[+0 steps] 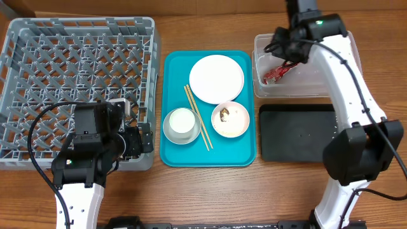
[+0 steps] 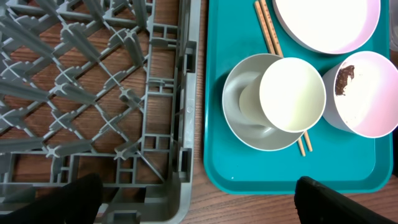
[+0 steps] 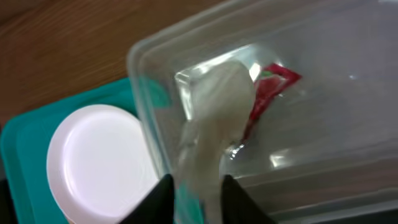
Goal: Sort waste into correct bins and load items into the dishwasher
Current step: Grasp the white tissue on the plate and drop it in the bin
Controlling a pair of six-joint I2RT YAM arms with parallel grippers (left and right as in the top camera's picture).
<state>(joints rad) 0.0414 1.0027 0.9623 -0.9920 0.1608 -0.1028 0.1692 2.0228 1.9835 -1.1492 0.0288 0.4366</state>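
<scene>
My right gripper (image 3: 198, 196) is opening to let go of the crumpled white tissue wad (image 3: 214, 118) over a rounded corner of the clear tub (image 3: 336, 155); whether the wad touches the tub I cannot tell. Only my right wrist camera shows this release. From overhead my own wrist covers the wad, and just the red snack wrapper (image 1: 276, 74) shows, lying inside the tub. The overhead view alone gives the black tray (image 1: 297, 132), just beside the tub, and the whole grey dish rack (image 1: 76, 76) at the left.

My left gripper (image 2: 199, 205) has its 2 fingers spread wide apart, holding nothing, above the rack's corner beside the turquoise tray (image 2: 230, 168). Its camera shows close up what overhead leaves small: the small white cup (image 2: 292, 93) sitting in the grey metal bowl (image 2: 245, 109), the chopsticks (image 2: 267, 31) passing between bowl and small white dish (image 2: 367, 106), the brown scrap (image 2: 344, 78) in that dish, and the large white plate (image 2: 326, 25) beyond.

Everything rests on a brown wooden table (image 1: 210, 191)
</scene>
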